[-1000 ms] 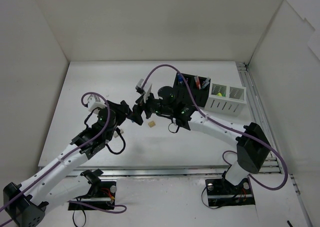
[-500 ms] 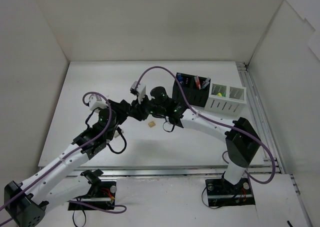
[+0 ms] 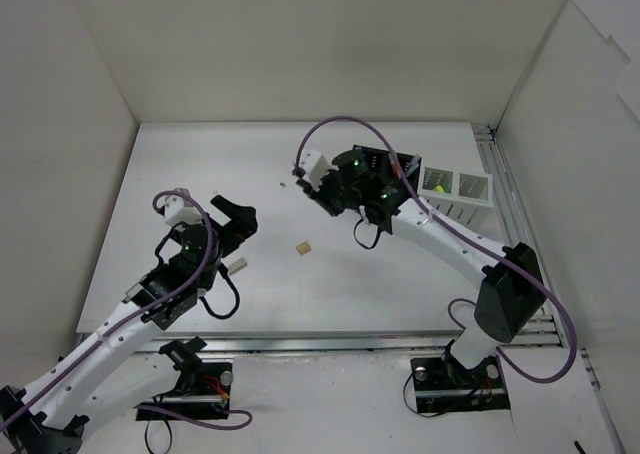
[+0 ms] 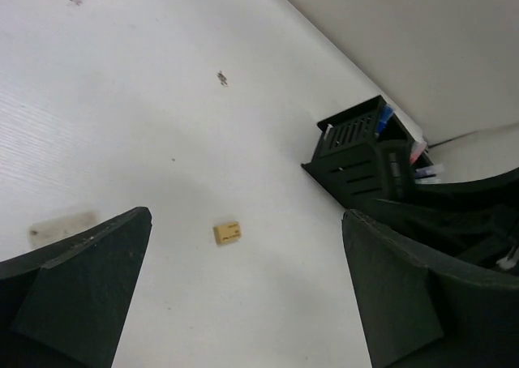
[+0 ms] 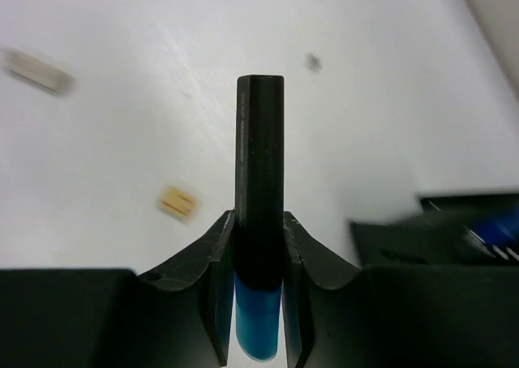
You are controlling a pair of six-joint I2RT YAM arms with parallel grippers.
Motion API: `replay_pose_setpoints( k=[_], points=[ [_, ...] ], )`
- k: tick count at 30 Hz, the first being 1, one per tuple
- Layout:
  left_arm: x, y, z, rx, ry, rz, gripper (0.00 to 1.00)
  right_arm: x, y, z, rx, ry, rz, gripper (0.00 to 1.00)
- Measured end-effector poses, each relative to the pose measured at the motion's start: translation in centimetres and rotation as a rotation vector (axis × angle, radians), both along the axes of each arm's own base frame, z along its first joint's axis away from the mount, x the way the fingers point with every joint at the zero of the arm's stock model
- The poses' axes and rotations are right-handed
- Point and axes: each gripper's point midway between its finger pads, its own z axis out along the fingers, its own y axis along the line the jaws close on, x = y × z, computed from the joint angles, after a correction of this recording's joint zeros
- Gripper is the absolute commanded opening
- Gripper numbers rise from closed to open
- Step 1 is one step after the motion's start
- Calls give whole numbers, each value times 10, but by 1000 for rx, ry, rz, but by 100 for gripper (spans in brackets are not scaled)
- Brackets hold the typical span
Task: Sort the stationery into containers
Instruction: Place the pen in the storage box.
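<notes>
Looks matt and white across the table point(image 4: 122, 125), with a faint wood-like grain, and dull, chalky beige on the eraser point(image 4: 228, 233). Reads as smooth black plastic with a satin sheen on the highlighter point(image 5: 259, 165), glossier blue plastic at its lower end, against matt black plastic on the fingers point(image 5: 217, 287) of the right gripper point(image 5: 259, 226) and of the left gripper point(image 4: 245, 216). Appears as hard moulded plastic on the black organizer point(image 4: 350, 151), slightly shiny, and on the white organizer point(image 3: 456, 196), without gloss.

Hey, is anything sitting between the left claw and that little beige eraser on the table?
Nothing visible does. The open left claw faces the beige eraser; only white table lies between them.
</notes>
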Motion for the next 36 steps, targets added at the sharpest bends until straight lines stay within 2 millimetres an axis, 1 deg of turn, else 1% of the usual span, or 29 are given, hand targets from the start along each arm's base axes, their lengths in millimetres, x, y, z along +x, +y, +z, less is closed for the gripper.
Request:
replay_pose_setpoints(
  k=[2, 3, 4, 5, 6, 7, 9, 11, 13, 14, 16, 18, 21, 24, 27, 28, 29, 34, 36],
  points=[
    [-3, 14, 1, 52, 10, 26, 100, 28, -50, 2, -138, -39, -103, 0],
    [-3, 22, 1, 81, 20, 42, 99, 44, -82, 5, -222, -57, -167, 0],
    [-3, 28, 1, 105, 29, 58, 100, 52, -105, 8, -278, -69, -211, 0],
    [-2, 38, -1, 137, 47, 84, 99, 62, -134, 12, -346, -75, -265, 0],
    [-1, 45, -3, 162, 63, 105, 99, 68, -159, 17, -406, -75, -309, 0],
    [0, 53, -8, 190, 88, 128, 100, 73, -191, 24, -471, -67, -366, 0],
    [2, 70, -19, 247, 143, 171, 99, 78, -237, 38, -569, -39, -440, 0],
    [3, 81, -32, 290, 197, 199, 99, 82, -278, 53, -652, -19, -520, 0],
    [4, 88, -42, 322, 242, 211, 100, 84, -307, 59, -734, 8, -573, 0],
    [4, 90, -46, 335, 257, 209, 100, 84, -319, 57, -780, 33, -585, 0],
    [5, 93, -52, 354, 282, 205, 99, 82, -335, 44, -875, 112, -575, 0],
    [6, 95, -55, 371, 300, 200, 100, 80, -344, 25, -960, 212, -530, 0],
    [9, 96, -56, 383, 315, 195, 100, 78, -352, -10, -1058, 340, -452, 0],
    [11, 98, -56, 389, 324, 193, 100, 77, -354, -33, -1115, 423, -378, 0],
    [12, 100, -60, 387, 339, 192, 100, 83, -353, -41, -1134, 443, -355, 4],
    [13, 100, -62, 386, 347, 190, 99, 84, -354, -41, -1140, 442, -356, 8],
    [13, 100, -64, 387, 355, 187, 99, 86, -354, -42, -1145, 443, -357, 10],
    [16, 102, -74, 398, 396, 175, 99, 87, -358, -47, -1177, 454, -364, 12],
    [16, 103, -76, 400, 402, 169, 99, 88, -359, -49, -1192, 456, -367, 16]
  ],
)
